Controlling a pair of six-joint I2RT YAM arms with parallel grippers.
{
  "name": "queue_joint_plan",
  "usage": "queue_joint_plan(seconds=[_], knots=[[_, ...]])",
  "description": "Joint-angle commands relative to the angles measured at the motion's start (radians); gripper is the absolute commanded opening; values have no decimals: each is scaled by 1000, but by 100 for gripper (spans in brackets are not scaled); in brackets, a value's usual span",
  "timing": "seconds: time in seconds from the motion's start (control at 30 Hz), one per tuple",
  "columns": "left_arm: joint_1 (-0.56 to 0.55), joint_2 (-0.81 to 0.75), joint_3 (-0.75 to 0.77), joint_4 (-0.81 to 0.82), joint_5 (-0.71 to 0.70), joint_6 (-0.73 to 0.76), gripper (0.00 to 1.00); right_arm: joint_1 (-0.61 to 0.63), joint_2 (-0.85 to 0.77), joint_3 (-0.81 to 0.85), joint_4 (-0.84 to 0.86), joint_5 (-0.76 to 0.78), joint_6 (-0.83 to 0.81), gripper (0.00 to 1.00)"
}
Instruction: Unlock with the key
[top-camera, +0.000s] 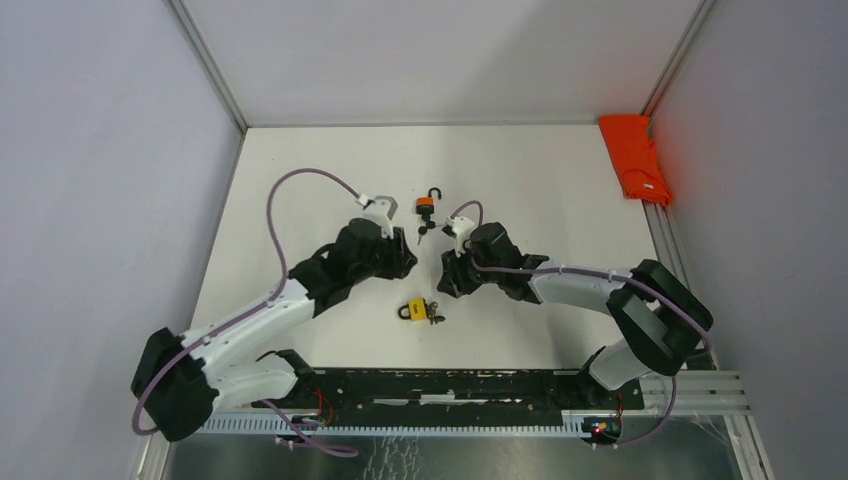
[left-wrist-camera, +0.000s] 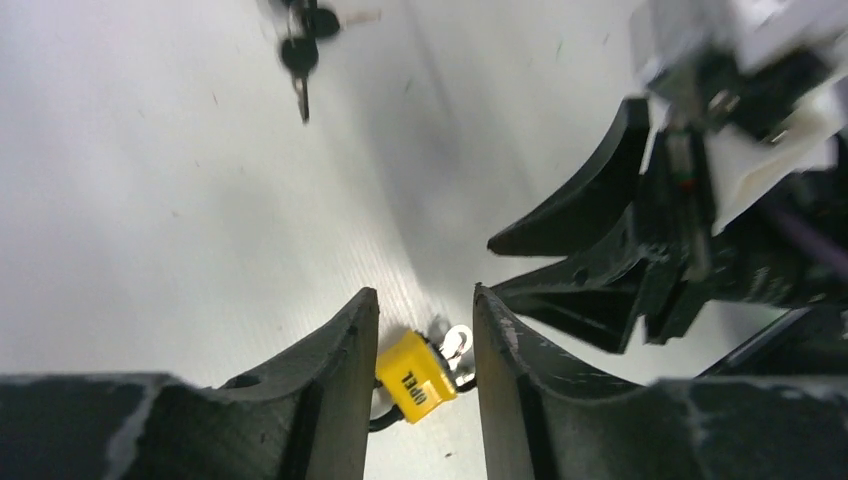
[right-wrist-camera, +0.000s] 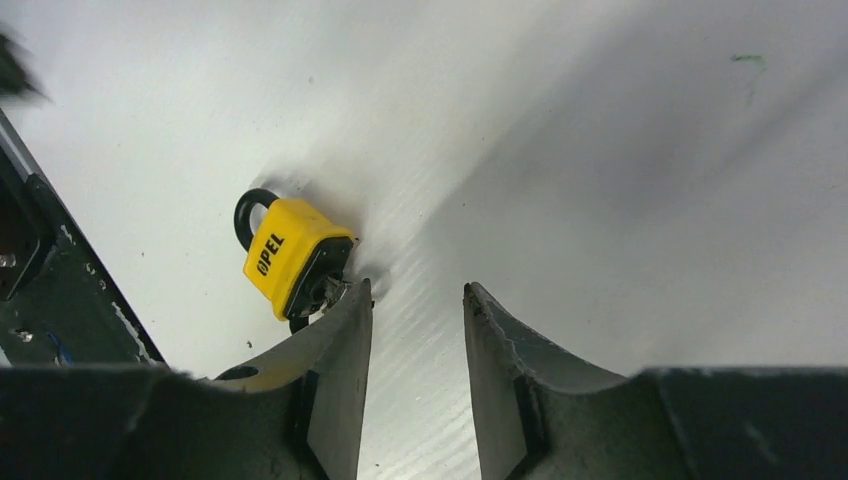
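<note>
Yellow padlock (right-wrist-camera: 285, 255) lies flat, shackle pointing left, key (left-wrist-camera: 457, 341) perhaps inserted. Left gripper (left-wrist-camera: 422, 291) and right gripper (right-wrist-camera: 417, 286) are parted, empty.

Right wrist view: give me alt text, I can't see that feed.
A yellow padlock with a black shackle lies on the white table, close beside the right gripper, whose jaws stand open with nothing between them.
</note>
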Motion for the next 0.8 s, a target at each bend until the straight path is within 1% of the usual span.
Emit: queue_joint_plan(seconds=[0.0,0.07,0.13,0.17,0.2,0.23,0.3,0.4,0.47,0.53,0.63,0.77], knots=[[12,-93,92,-110,-107,-46,47,1,-79,53,-101,52,-85,44],[14,-133,108,-189,-155,-75,47,12,-97,63,-138,41,-123,45],[17,-192,121,-267,-237,-121,49,44,-105,94,-224,78,-181,46],[20,-234,129,-306,-281,-152,51,72,-104,111,-270,123,-216,53],[22,-279,135,-335,-329,-181,53,101,-101,134,-307,163,-249,58],[24,-334,140,-355,-364,-207,56,124,-94,153,-347,197,-272,60],[24,-433,139,-362,-400,-231,62,169,-77,195,-416,247,-294,60],[24,-504,155,-395,-362,-208,64,206,-72,206,-423,266,-278,60],[24,-498,175,-458,-337,-212,62,207,-56,222,-419,256,-222,60],[24,-501,161,-488,-316,-224,61,227,-17,270,-443,267,-173,63],[24,-535,100,-473,-281,-250,60,273,45,340,-482,343,-123,63],[24,-581,80,-470,-276,-245,61,302,114,394,-474,350,-92,63]])
